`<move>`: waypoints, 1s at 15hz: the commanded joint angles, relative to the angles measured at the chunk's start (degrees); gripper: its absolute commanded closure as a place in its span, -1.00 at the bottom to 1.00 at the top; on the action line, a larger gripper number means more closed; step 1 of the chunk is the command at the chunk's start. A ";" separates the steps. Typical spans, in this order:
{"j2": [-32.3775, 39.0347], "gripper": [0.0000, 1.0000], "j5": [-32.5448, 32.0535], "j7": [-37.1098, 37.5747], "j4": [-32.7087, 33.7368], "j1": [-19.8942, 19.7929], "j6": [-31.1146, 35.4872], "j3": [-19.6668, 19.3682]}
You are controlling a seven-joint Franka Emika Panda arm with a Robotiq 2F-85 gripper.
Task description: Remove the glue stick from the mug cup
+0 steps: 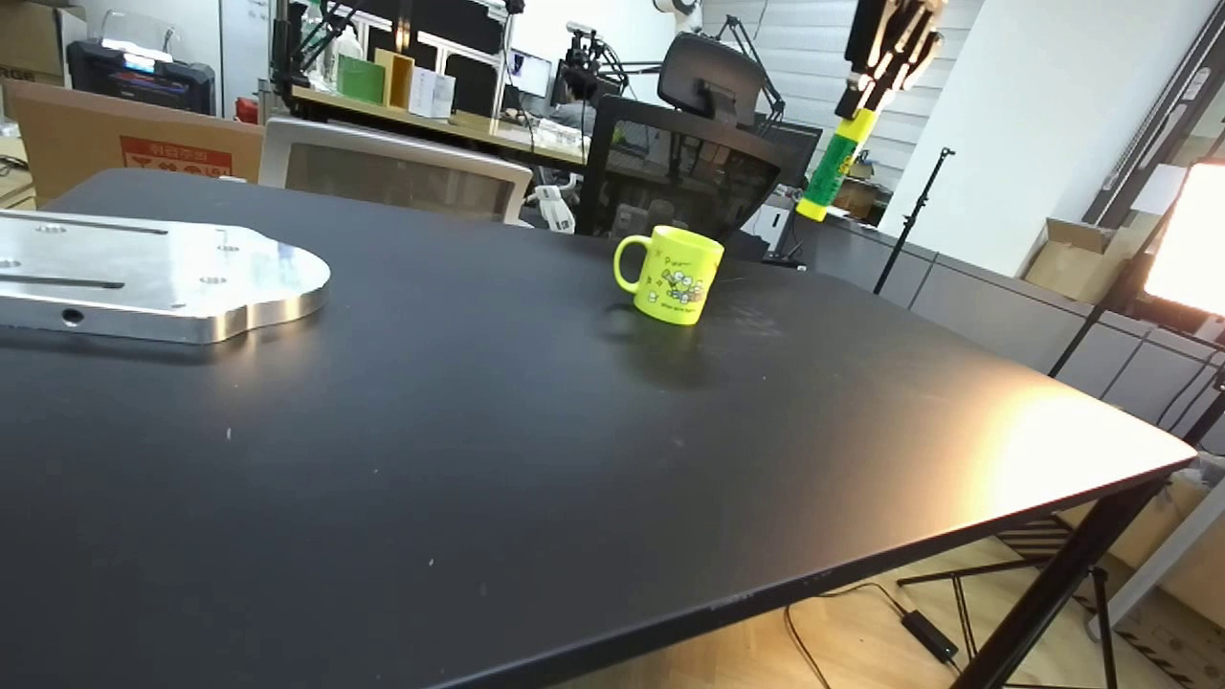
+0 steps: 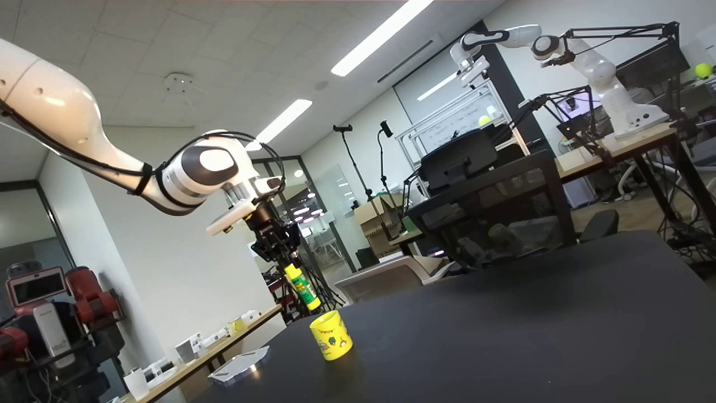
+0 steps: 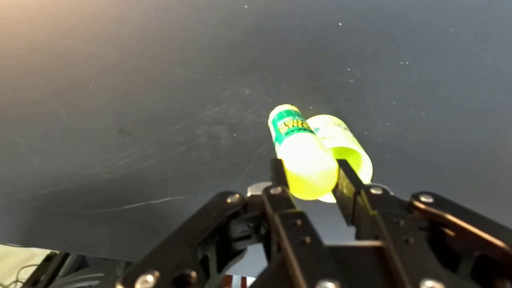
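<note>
A black desk (image 1: pixel 459 478) bears a thick metal plate (image 1: pixel 182 258). The jaws, higher than the upright yellow-green mug (image 1: pixel 677 276) on the desk, clasp the upper yellow end of a tilted, green-labelled glue stick (image 1: pixel 835 167), which hangs wholly outside the mug.

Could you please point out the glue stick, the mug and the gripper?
Glue stick (image 1: pixel 835 165), in an exterior view: its green label.
Mug (image 1: pixel 678 279), in an exterior view: its printed side.
Gripper (image 3: pixel 310 169), in the wrist view: midway between its fingertips.
</note>
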 commanded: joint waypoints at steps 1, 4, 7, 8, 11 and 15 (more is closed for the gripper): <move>-8.68 0.83 -1.36 7.52 -14.69 -1.47 7.52 -2.84; -11.23 0.83 0.54 6.97 -23.08 -3.97 13.77 -5.00; -11.22 0.83 1.40 6.11 -26.93 -5.69 16.75 -6.41; -10.71 0.83 1.81 5.63 -27.37 -6.03 17.03 -6.66; -9.22 0.83 0.30 6.79 -27.10 -6.53 13.77 -7.12; -7.11 0.83 -0.16 6.70 -26.56 -6.64 13.93 -7.52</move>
